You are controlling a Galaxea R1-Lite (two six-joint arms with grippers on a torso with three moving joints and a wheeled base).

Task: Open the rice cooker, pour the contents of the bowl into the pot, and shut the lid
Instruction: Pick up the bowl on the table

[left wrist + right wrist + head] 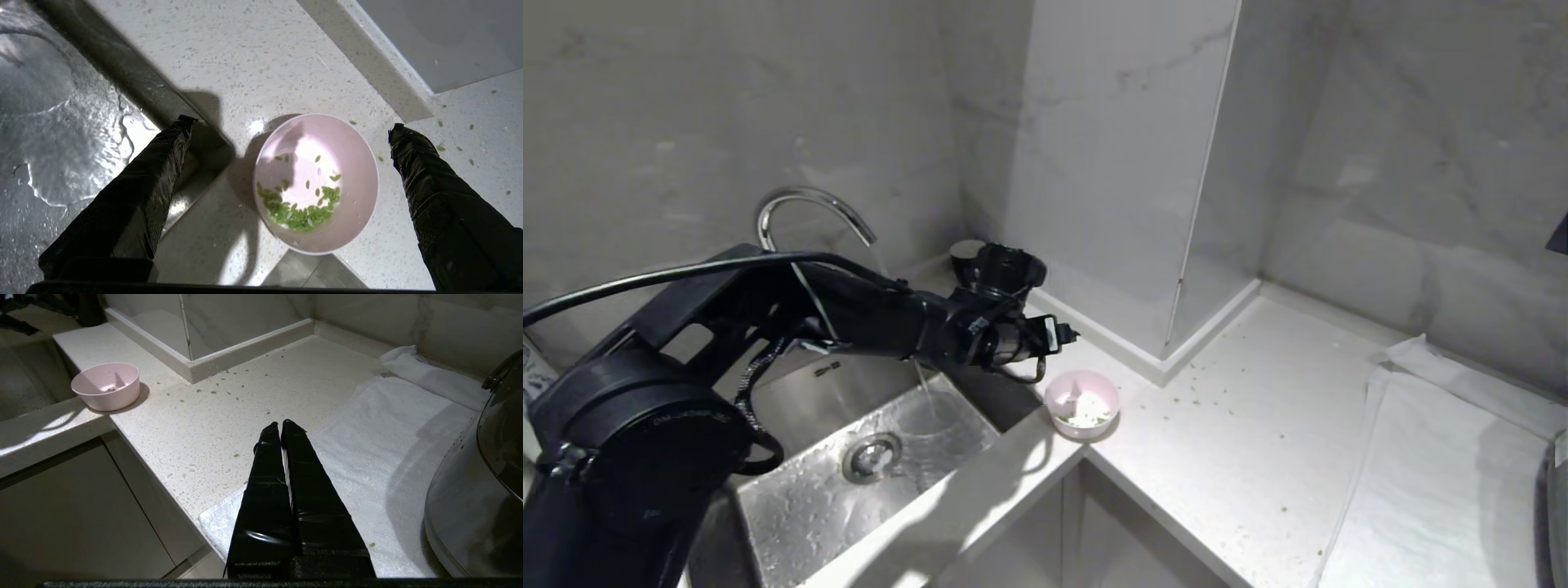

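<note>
The pale pink bowl [1083,404] stands on the white counter at the corner of the sink, and it also shows in the right wrist view [107,384]. Green bits, the contents [300,212], lie heaped on one side of its pale pink inside. My left arm reaches across the sink, and my left gripper [291,124] hovers above the bowl [315,183], open wide, with one finger over the sink edge and one over the counter. My right gripper [280,422] is shut on nothing, parked above the counter's front edge. The rice cooker is partly in view at the right.
A steel sink [800,490] lies left of the bowl, with water running from the curved tap [809,204]. Loose green bits [1201,380] dot the counter. A white towel [1421,465] covers the right side, where a shiny rounded steel vessel with a dark top [470,498] stands.
</note>
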